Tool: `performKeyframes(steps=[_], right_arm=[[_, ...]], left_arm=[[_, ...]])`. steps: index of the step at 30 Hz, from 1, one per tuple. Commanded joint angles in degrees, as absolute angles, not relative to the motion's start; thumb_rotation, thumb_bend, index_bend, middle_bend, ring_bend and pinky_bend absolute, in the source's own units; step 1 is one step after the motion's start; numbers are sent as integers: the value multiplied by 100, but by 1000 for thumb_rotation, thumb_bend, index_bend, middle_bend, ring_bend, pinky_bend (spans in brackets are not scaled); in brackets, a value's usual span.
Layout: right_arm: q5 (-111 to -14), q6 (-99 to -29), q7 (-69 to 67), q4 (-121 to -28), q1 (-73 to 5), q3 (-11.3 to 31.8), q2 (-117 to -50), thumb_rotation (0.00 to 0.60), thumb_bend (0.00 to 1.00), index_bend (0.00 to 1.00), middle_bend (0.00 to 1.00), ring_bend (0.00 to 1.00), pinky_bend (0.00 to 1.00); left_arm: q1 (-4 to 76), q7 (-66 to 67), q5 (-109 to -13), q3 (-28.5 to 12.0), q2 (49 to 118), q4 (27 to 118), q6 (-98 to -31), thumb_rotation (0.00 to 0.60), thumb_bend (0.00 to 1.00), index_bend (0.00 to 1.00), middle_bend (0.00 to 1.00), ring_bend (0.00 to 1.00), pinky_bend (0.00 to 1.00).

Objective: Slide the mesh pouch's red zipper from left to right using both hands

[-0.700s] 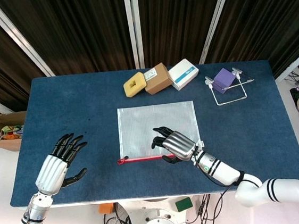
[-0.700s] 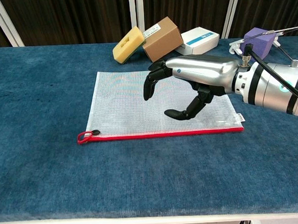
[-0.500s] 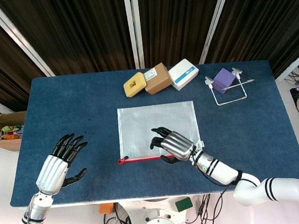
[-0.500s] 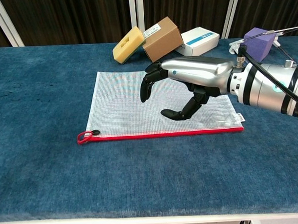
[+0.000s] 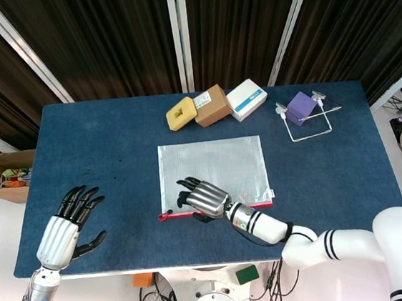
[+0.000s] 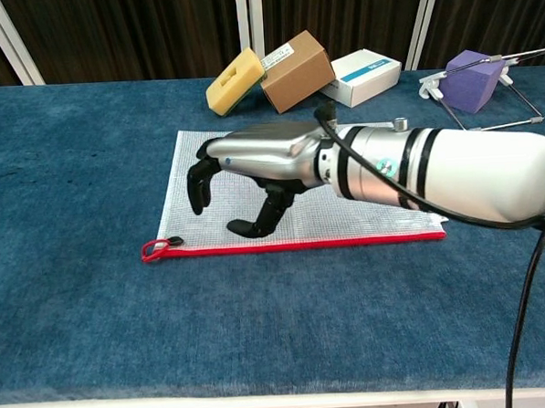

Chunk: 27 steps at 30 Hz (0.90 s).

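Blue cloth covers the table [image 5: 114, 145], dark curtains behind it. Nearest, at seven o'clock, the left hand [image 5: 64, 228] hangs over the table edge — fingers spread, holding nothing. Just past the near edge, the right hand [image 6: 243, 173] hovers over the mesh pouch [image 5: 224, 161] at its left end, fingers curled downward but apart and empty, tips near the zipper pull [image 6: 174, 241] at the left end of the red zipper [image 6: 348, 242]. Farther, toward twelve o'clock — a yellow sponge [image 5: 180, 114], a brown box [image 5: 210, 105], a white box [image 5: 247, 99]; at two o'clock, a purple block [image 5: 300, 104] on a wire stand.
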<state>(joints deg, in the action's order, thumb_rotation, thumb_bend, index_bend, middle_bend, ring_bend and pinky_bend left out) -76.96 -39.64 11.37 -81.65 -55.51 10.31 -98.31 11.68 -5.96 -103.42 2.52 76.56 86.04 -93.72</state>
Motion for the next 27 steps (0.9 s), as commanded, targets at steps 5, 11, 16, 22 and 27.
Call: performKeyframes(steps=[5,11,16,22,27], right_arm=[[-6936,-3835,2103,-7449,-6040,1249,-10706,600,327,390,317,15,132],[-6693,-3881,2435,-7168,-6242,1289,-11063,600,327,432,325,20,135],[-6587,-3914,2507,-7053,-6300,1286,-11187,600,327,469,328,22,135],[-6585,-3969,2486,-6989,-6342,1277,-11266,600,327,484,332,23,135],[-6621,-3973,2453,-6917,-6397,1272,-11341,600,330,493,336,23,135]], left_arm=[[1025,-765,-10311,300,7661,8435,-9544,600,228,181,104,24,92],[967,-936,-10291,310,7704,8269,-9610,600,227,181,104,25,92],[948,-1040,-10285,299,7723,8160,-9647,600,229,181,104,24,92],[937,-1128,-10279,285,7749,8077,-9670,600,228,181,104,24,92],[927,-1161,-10277,280,7751,8039,-9682,600,228,181,104,24,92]])
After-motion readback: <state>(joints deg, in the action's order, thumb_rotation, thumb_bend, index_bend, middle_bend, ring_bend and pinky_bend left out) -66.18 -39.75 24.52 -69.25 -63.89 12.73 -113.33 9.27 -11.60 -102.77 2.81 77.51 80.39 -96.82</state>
